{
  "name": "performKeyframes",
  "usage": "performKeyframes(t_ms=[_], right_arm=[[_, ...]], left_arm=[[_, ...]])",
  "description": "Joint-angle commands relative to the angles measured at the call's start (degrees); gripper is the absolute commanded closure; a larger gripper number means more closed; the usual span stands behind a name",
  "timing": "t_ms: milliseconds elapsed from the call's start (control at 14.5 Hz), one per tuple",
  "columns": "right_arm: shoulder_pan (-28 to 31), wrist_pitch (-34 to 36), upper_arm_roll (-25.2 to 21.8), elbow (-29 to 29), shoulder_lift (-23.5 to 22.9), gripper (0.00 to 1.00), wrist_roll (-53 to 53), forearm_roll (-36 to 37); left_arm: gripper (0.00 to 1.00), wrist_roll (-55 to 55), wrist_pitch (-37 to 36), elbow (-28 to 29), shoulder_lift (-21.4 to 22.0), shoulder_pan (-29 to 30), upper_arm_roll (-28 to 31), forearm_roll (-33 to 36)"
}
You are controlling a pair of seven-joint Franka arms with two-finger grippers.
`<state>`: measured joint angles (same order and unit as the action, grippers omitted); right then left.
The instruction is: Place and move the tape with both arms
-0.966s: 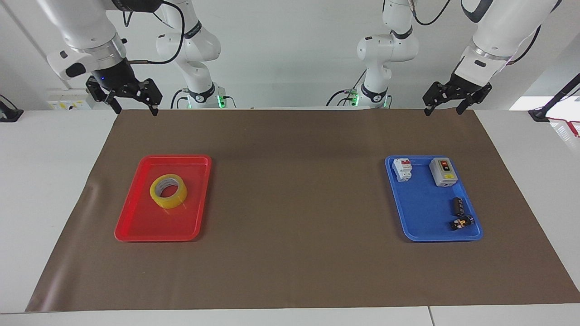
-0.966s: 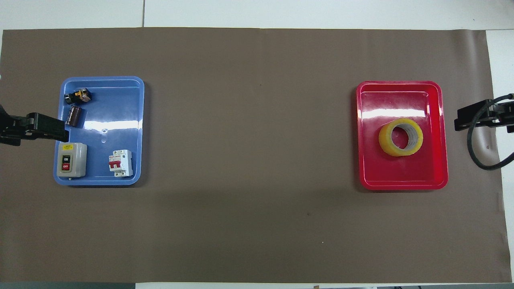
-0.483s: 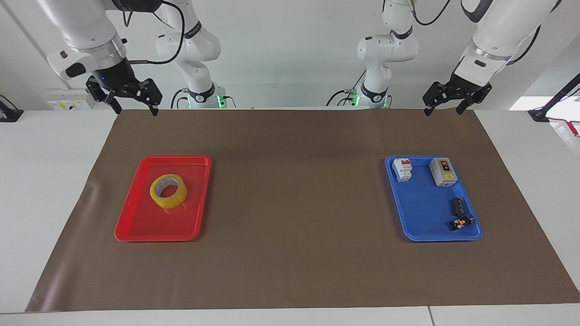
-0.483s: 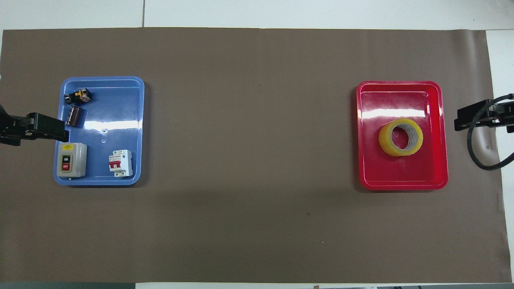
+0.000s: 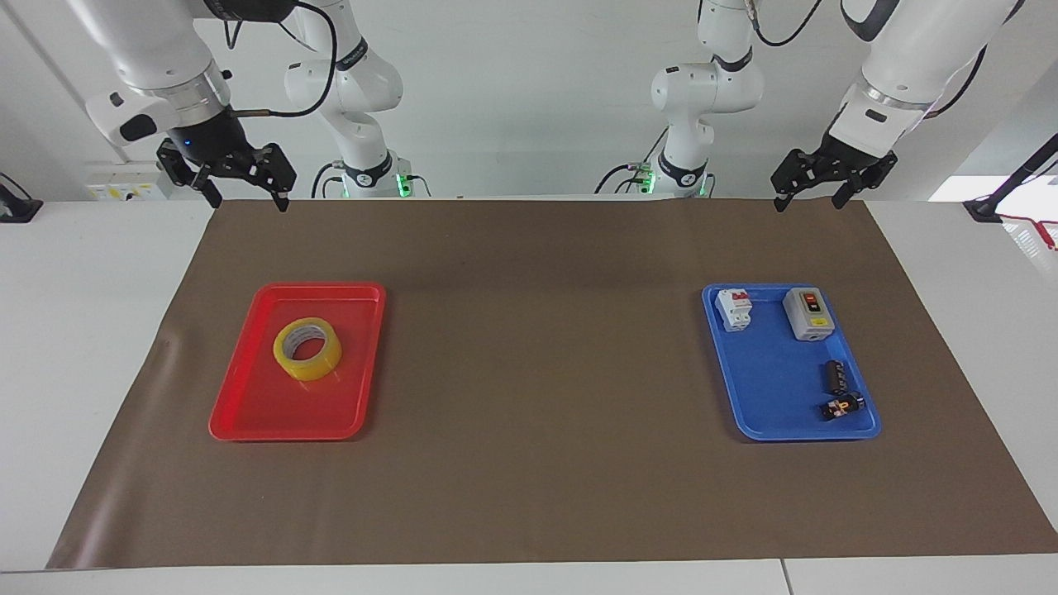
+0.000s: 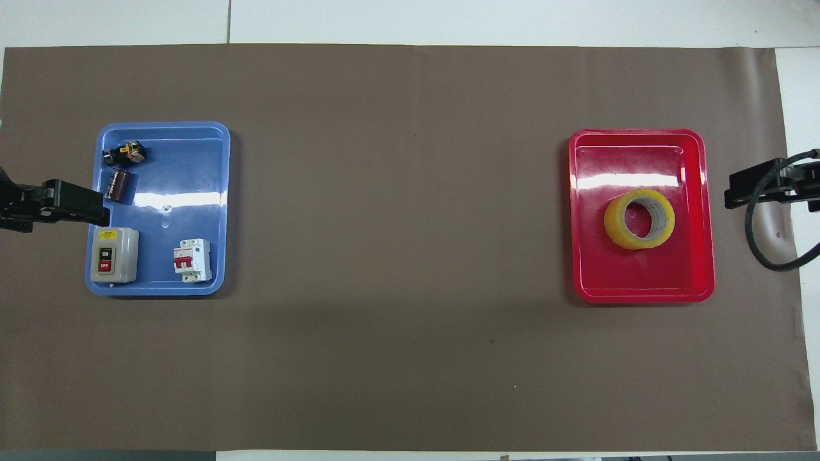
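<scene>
The yellow tape roll (image 5: 307, 349) lies flat in a red tray (image 5: 248, 434) toward the right arm's end of the table. It also shows in the overhead view (image 6: 639, 219), inside the red tray (image 6: 640, 298). My right gripper (image 5: 244, 197) hangs open and empty in the air over the mat's edge by the robots, well apart from the tape. It shows in the overhead view (image 6: 756, 189) beside the red tray. My left gripper (image 5: 810, 198) hangs open and empty at the other end, and shows in the overhead view (image 6: 70, 205) at the blue tray's edge.
A blue tray (image 5: 777, 372) toward the left arm's end holds a grey switch box (image 5: 808, 314), a white breaker (image 5: 734, 309) and two small black parts (image 5: 836, 388). A brown mat (image 5: 537, 330) covers the table between the trays.
</scene>
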<state>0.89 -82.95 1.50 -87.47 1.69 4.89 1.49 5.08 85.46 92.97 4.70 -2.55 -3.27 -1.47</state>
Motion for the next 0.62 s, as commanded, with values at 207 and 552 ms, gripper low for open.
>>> performKeyframes(t_ms=[207,552], right_arm=[[0.17,-0.72,0.0,-1.12,0.77,0.0,0.56,-0.79],[0.69,-0.64,0.0,-1.12,0.77,0.0,0.38,-0.7]], left_arm=[[0.0,-0.6,-0.47,1.16,1.36,0.44,0.11,-0.46],[0.0,-0.6,-0.47,1.16,1.36,0.44,0.11,-0.46]])
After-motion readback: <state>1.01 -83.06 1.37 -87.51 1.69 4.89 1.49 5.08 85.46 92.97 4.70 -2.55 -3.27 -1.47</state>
